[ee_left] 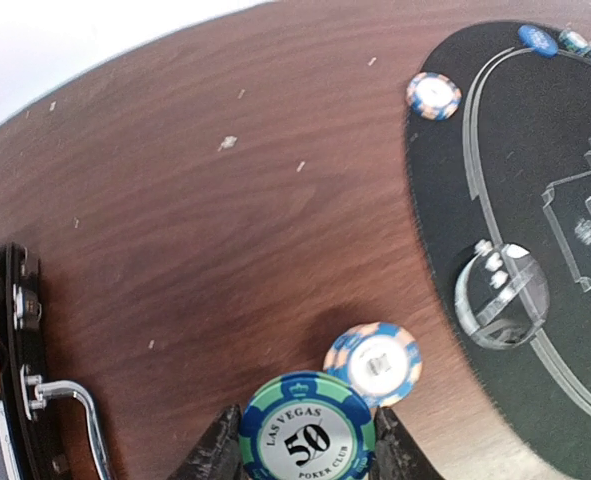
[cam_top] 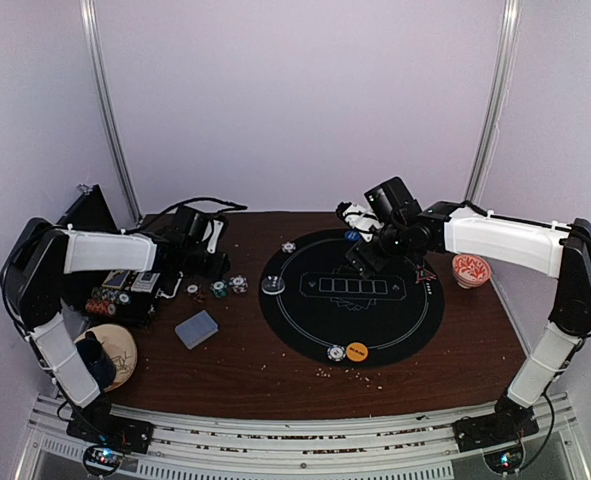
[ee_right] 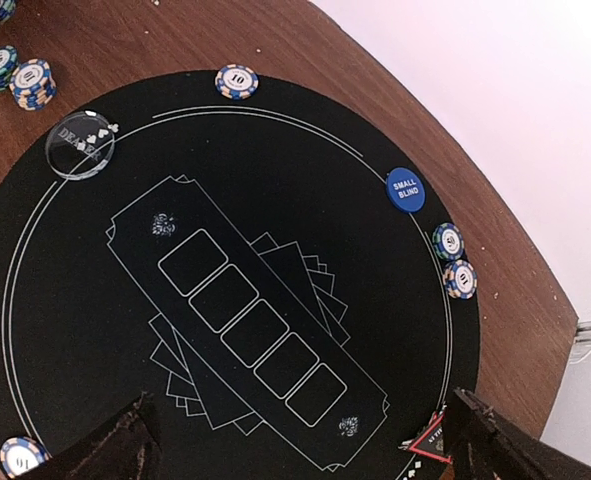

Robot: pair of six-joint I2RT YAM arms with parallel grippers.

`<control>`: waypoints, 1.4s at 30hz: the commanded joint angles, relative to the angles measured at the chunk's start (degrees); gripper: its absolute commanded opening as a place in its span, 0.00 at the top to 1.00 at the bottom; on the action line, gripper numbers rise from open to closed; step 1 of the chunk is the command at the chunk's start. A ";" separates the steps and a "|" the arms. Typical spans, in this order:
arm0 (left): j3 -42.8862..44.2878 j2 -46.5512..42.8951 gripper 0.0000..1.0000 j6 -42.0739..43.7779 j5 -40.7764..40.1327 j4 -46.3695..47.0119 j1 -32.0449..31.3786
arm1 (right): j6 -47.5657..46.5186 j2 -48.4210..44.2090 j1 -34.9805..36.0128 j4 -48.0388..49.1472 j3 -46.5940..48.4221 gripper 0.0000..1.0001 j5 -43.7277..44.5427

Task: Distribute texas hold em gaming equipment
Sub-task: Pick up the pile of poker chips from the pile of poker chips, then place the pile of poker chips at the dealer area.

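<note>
My left gripper (ee_left: 307, 452) is shut on a green-and-blue "50" poker chip (ee_left: 307, 428), held edge to edge just above the wood. Right beyond it a stack of blue-and-orange chips stands. In the top view the left gripper (cam_top: 213, 264) hovers by small stacks of chips (cam_top: 218, 289). My right gripper (ee_right: 305, 460) hangs open and empty over the black mat (ee_right: 95, 300). On the mat's rim lie a blue small-blind disc (ee_right: 405, 189), two chips (ee_right: 448, 241), a "10" chip (ee_right: 237, 81), a clear dealer puck (ee_right: 80, 145) and a red triangle marker (ee_right: 430, 445). A grey-blue card deck (cam_top: 196, 329) lies on the wood.
An orange disc (cam_top: 356, 351) and a chip (cam_top: 335, 352) sit on the mat's near edge. A red-and-white bowl (cam_top: 471, 269) stands right of the mat. An open black case (cam_top: 115, 290) with chips is at the left, and a round wooden board (cam_top: 115, 355) lies near it.
</note>
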 commanded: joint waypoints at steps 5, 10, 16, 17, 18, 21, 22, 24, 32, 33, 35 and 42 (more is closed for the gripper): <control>11.89 8.16 0.75 -1.05 0.85 0.06 -3.77 | 1.36 -1.96 -0.97 2.74 -1.42 0.00 4.54; 21.91 16.35 0.75 -1.12 1.93 -0.87 -5.28 | 2.26 -2.53 -3.11 3.38 -1.60 0.00 4.55; 34.74 26.99 0.74 -1.27 4.02 -1.09 -5.51 | 2.41 -3.57 -4.37 3.95 -1.86 0.00 4.12; 36.98 28.89 0.74 -1.39 4.45 -1.21 -5.59 | 2.40 -3.75 -4.52 3.96 -1.91 0.00 4.04; 39.24 30.80 0.74 -1.65 4.66 -1.72 -5.58 | 2.41 -3.87 -4.53 4.02 -1.95 0.00 4.01; 45.07 35.49 0.74 -1.87 4.85 -3.64 -5.62 | 2.42 -4.07 -4.64 4.13 -2.08 0.00 3.85; 46.40 36.64 0.74 -1.95 4.69 -3.98 -5.65 | 2.37 -4.11 -4.72 4.11 -2.05 0.00 3.75; 47.90 38.22 0.74 -2.03 4.52 -4.17 -5.57 | 2.41 -4.29 -4.73 4.13 -2.04 0.00 3.52; 49.16 41.06 0.74 -2.26 5.03 -3.71 -5.60 | 2.32 -4.98 -4.71 4.21 -2.13 0.00 3.01; 49.02 41.09 0.74 -2.36 5.17 -3.73 -5.62 | 2.27 -5.14 -4.72 4.22 -2.13 0.00 3.05; 48.82 41.17 0.74 -2.55 5.19 -3.72 -5.63 | 2.34 -5.25 -4.73 4.36 -2.13 0.00 3.06; 49.68 42.33 0.73 -2.50 4.44 -4.43 -5.61 | 2.32 -5.48 -4.72 4.40 -2.19 0.00 2.86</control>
